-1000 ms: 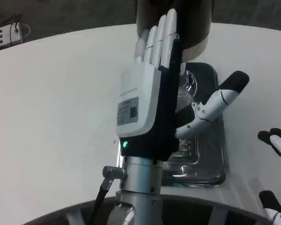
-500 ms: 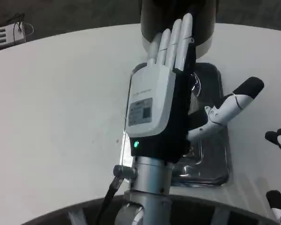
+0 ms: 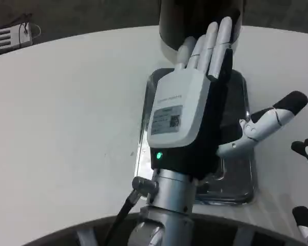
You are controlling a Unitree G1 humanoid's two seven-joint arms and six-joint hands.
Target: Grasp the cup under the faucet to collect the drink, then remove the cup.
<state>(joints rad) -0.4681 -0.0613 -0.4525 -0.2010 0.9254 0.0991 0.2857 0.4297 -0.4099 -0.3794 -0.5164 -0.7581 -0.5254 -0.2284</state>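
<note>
- Cup position cannot be told for sure: the cup is hidden behind the left hand, and it is judged to stand on the metal drip tray beneath the dark dispenser.
- The left hand is seen from its white back, with the fingers stretched straight and close together toward the dispenser and the thumb spread wide to the right. Nothing is seen to be held in it; the palm side is not shown.
- The long axis of this hand runs from the near table edge up toward the dispenser, over the tray.
- The cup is therefore expected under or just ahead of the palm, on the thumb side; this is a judgement only.
- The left hand is much nearer to the tray than the right hand, of which only dark fingertips are seen at the picture's right edge; its opening cannot be told.
- The white table carries the tray.
</note>
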